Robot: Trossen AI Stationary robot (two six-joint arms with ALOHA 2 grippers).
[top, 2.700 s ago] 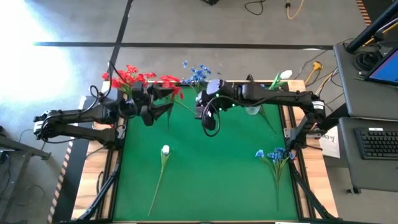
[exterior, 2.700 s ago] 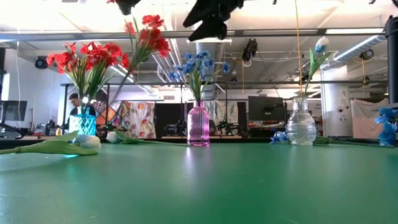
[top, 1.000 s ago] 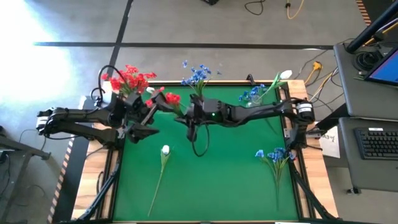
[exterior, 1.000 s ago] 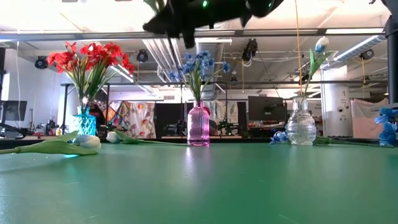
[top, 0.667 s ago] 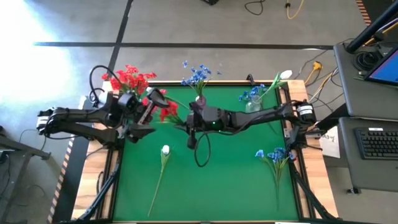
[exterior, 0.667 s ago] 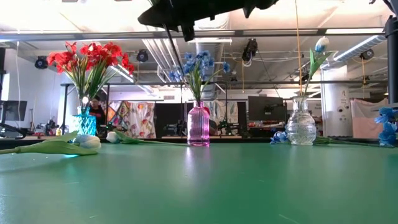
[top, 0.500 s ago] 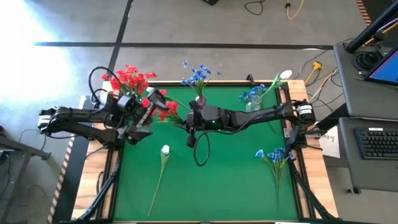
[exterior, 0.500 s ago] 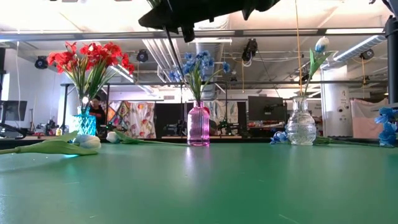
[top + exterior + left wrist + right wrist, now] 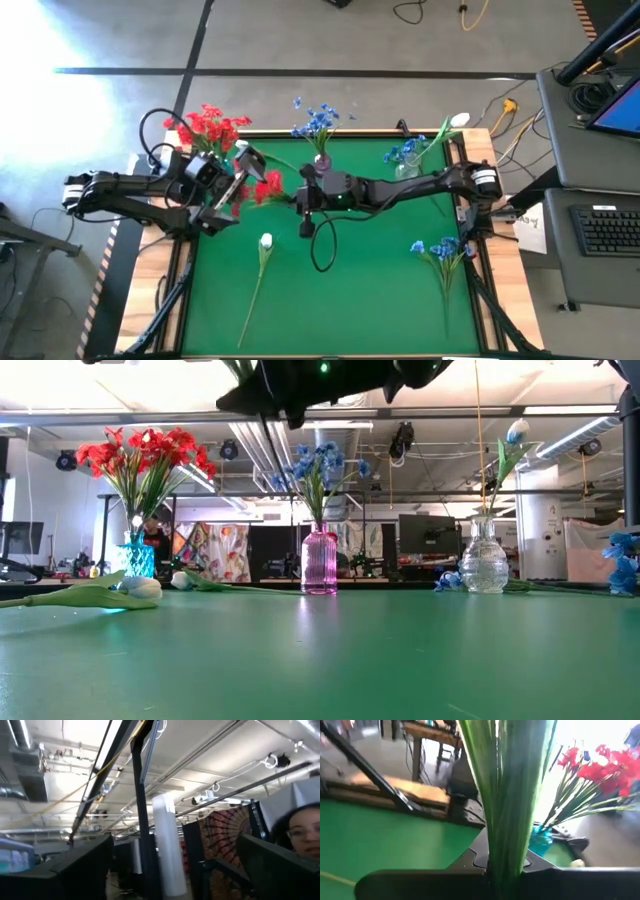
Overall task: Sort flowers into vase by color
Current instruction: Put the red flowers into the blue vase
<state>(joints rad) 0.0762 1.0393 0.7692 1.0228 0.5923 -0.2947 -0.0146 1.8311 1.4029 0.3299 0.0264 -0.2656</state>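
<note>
Overhead and table-level views of a 2-arm flower-sorting setup on a green table (image 9: 350,290). The right gripper (image 9: 303,197), reaching across to the left half of the table, is clenched on the green stem (image 9: 507,795) of a red flower (image 9: 266,187), whose bloom hangs in the air between the 2 arms; the wrist picture confirms the grip, with the stem and its leaves rising straight from between the closed fingers. Holding low on the stem presumably leaves the bloom end free and keeps the stem long enough to be steered into a vase mouth. The left gripper (image 9: 232,186) sits just beside the red bloom with its fingers spread wide and nothing between them, its camera tilted up toward the ceiling; whether it is about to receive the flower cannot be told. 3 vases stand along the far edge, each apparently reserved for 1 colour: a teal vase (image 9: 132,558) with red flowers (image 9: 145,452), a pink vase (image 9: 319,560) with blue flowers (image 9: 315,465), and a clear vase (image 9: 485,565) with a white bud (image 9: 516,432). The held flower is near, but not yet over, the teal vase, its likely destination. Unsorted items remain lying flat: a white tulip (image 9: 265,243) near the table's middle left and a blue bunch (image 9: 443,250) at its right edge.
</note>
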